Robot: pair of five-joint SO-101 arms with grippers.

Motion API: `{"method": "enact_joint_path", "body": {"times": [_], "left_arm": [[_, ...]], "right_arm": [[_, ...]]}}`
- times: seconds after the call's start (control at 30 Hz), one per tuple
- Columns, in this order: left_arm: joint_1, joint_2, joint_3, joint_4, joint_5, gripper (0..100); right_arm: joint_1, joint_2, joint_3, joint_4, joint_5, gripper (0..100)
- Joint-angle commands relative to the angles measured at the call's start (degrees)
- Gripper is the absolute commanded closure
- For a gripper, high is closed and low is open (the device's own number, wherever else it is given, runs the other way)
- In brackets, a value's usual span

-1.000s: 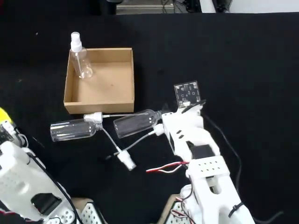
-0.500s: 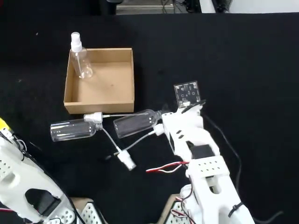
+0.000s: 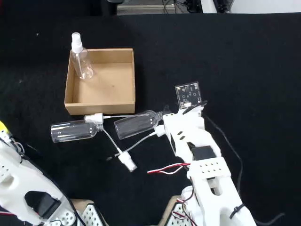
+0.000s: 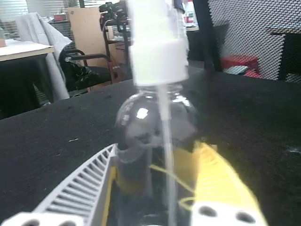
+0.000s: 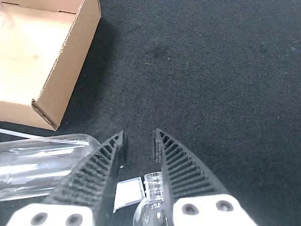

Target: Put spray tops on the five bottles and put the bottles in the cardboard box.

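Capped bottle (image 4: 155, 113) between the left gripper's open fingers at the near left of the worktop (image 3: 244, 56)
Likely light, slick plastic: grip the body, not the spray top (image 4: 157, 52); right gripper (image 5: 139, 134) fingers barely apart, empty, by the uncapped bottle (image 3: 135, 125) near the cardboard box (image 3: 99, 108)

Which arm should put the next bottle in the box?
Left, probably. The left gripper is open around a bottle with its spray top on, ready for the box. The right gripper sits nearly shut by a topless bottle lying down.
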Motion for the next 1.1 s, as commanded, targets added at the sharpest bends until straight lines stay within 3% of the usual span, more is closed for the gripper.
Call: {"method": "enact_joint_path", "body": {"times": [0.0, 0.87, 1.07], "left_arm": [[-0.4, -0.4, -1.2, -1.0, -0.3, 62], [-0.2, -11.3, 4.5, -3.8, -0.6, 61], [-0.1, -10.8, 4.1, 0.0, -0.5, 63]], "right_arm": [[-0.3, -2.3, -0.3, -1.7, 0.4, 91.8], [-0.3, -2.5, -0.3, -1.6, 0.4, 91.7], [-0.2, -2.6, -0.3, -1.5, 0.4, 91.7]]}}
